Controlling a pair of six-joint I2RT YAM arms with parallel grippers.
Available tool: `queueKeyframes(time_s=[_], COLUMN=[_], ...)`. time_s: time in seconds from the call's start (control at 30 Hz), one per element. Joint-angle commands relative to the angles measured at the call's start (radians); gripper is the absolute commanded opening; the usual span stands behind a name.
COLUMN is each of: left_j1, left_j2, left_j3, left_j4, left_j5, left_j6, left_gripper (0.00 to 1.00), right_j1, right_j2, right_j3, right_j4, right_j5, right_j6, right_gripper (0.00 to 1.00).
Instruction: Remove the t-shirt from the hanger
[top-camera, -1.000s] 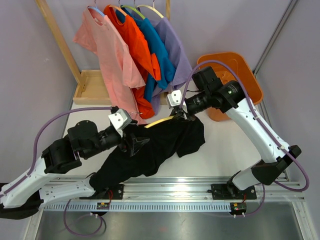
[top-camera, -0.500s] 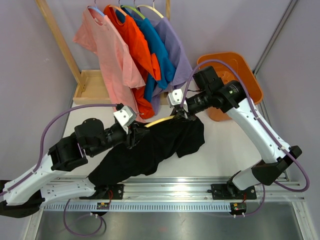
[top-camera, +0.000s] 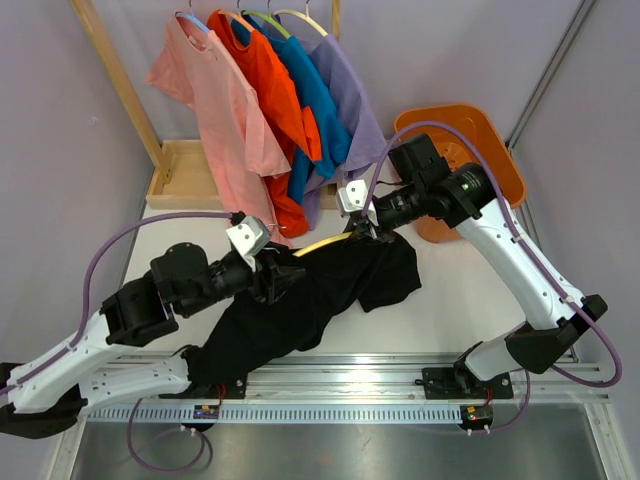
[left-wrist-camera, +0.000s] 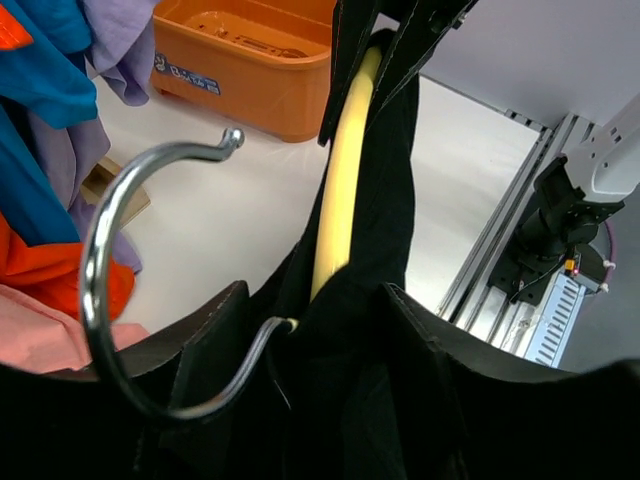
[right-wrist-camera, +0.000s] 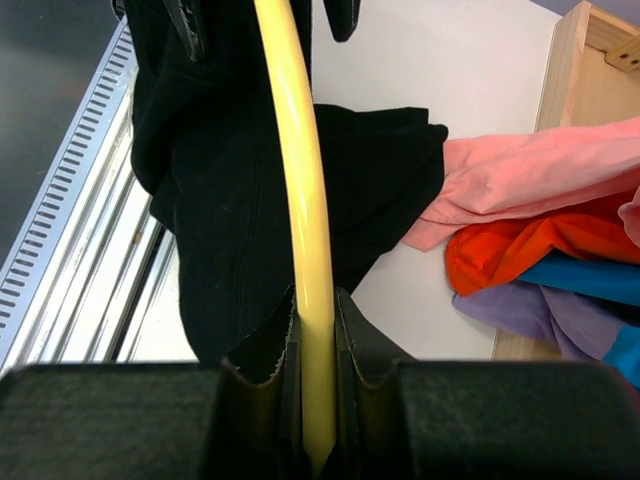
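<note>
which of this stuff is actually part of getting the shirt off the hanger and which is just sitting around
Part of the job: black t-shirt; yellow hanger with its metal hook; right tool, clamped on the hanger; left tool, in the shirt's cloth by the hook, grip unclear.

Just lying about: orange bin; wooden rack; hanging coloured shirts.
</note>
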Motion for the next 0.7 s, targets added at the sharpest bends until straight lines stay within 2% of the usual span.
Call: queueKeyframes(time_s=[0.0,0.13,0.4,0.47,0.53,0.6,0.63,0.67], left_j1=[-0.006,-0.004,-0.006,-0.004,-0.004,-0.004,-0.003,-0.003], left_j2=[-0.047,-0.062,-0.013,-0.009,-0.010,-0.016,-0.022,-0.033], left_j3=[-0.037,-0.060,-0.068,-0.066,-0.070,-0.076,-0.079,-0.082], left_j4=[0.057,0.087,0.105,0.101,0.091,0.081,0.079,0.079], left_j5=[0.018,0.034,0.093,0.094,0.090,0.078,0.076,0.074], left_j6=[-0.027,-0.052,-0.064,-0.059,-0.058,-0.059,-0.058,-0.058], left_gripper=[0.58,0.55,0.33,0.31,0.35,0.49,0.60,0.62], right_j1=[-0.013,-0.014,-0.016,-0.016,-0.025,-0.028,-0.033,-0.036], right_j2=[-0.051,-0.051,-0.054,-0.055,-0.054,-0.057,-0.057,-0.057], right_j3=[0.023,0.025,0.028,0.030,0.033,0.034,0.033,0.033], right_j4=[0.120,0.123,0.126,0.130,0.132,0.134,0.134,0.135], right_j5=[-0.120,-0.134,-0.154,-0.155,-0.162,-0.171,-0.174,-0.175], right_j6=[0.061,0.072,0.081,0.087,0.093,0.098,0.101,0.101], right_gripper=[0.00,0.00,0.00,0.00,0.00,0.00,0.00,0.00])
